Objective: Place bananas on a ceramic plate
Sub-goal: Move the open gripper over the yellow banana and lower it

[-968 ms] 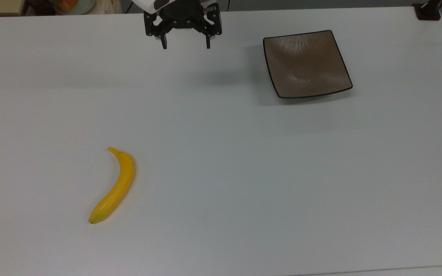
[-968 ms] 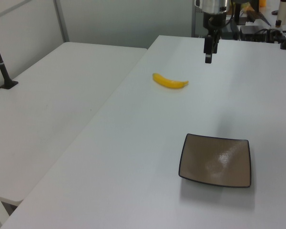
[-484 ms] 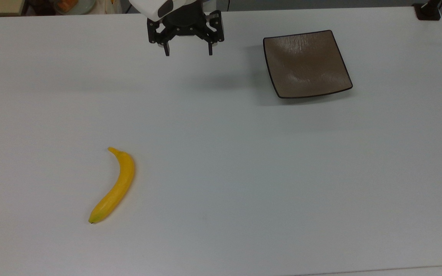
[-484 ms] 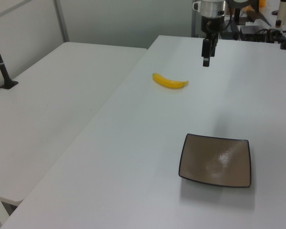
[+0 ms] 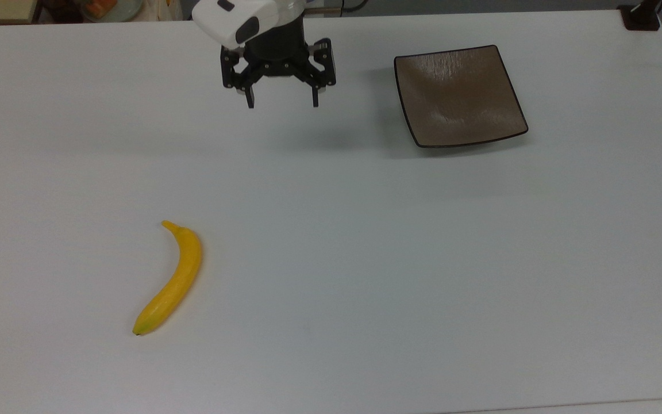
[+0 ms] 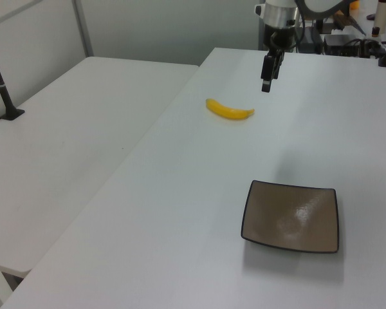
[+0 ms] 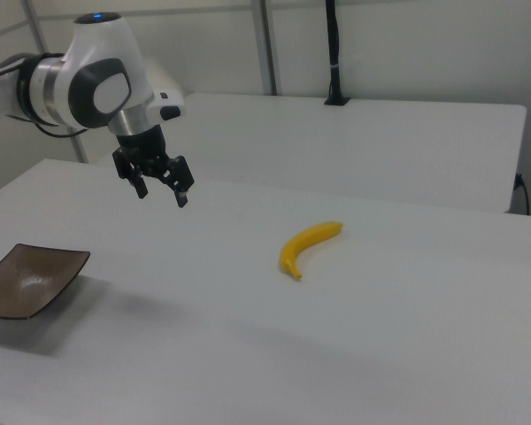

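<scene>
A slim, curved yellow banana lies flat on the white table, at the top view's lower left. The square brown ceramic plate sits bare at the top view's upper right. My gripper hangs above the table near its far edge in the top view, between the two and well apart from both. It is open, its black fingers spread wide with nothing between them.
A second white table stands beside this one on the left view's left. A black post base sits at the top view's upper right corner. Clutter lies behind the arm in the left view.
The gripper has moved steadily away from the top view's upper edge, out over the table, and a little toward the banana in the left view. Banana and plate have not moved.
</scene>
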### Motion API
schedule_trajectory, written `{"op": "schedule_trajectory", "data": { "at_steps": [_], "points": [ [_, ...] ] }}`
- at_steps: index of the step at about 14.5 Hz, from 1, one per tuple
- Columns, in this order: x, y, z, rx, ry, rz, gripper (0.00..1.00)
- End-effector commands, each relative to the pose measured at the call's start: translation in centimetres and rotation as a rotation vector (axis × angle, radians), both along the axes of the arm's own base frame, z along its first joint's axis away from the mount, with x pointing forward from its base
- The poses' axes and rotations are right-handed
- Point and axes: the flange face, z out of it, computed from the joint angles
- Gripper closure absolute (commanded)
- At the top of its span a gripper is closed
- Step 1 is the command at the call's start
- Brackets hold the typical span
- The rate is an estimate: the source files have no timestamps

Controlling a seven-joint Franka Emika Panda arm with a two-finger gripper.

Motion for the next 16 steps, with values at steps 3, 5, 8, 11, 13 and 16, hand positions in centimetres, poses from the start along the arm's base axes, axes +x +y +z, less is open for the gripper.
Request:
{"op": "schedule_trajectory", "data": {
  "at_steps": [3, 5, 8, 11, 13, 16],
  "points": [
    [2.3, -2.0, -2.4, -0.007, -0.096, -0.029, 0.00],
    [3.0, -3.0, -3.0, -0.007, -0.112, -0.045, 0.00],
    [4.2, -4.5, -3.9, -0.003, -0.159, -0.071, 0.00],
    [5.1, -7.3, -4.0, 0.000, -0.228, -0.116, 0.00],
    [5.7, -7.8, -4.9, 0.001, -0.242, -0.124, 0.00],
    [6.7, -8.6, -5.8, 0.002, -0.259, -0.138, 0.00]
  ]
}}
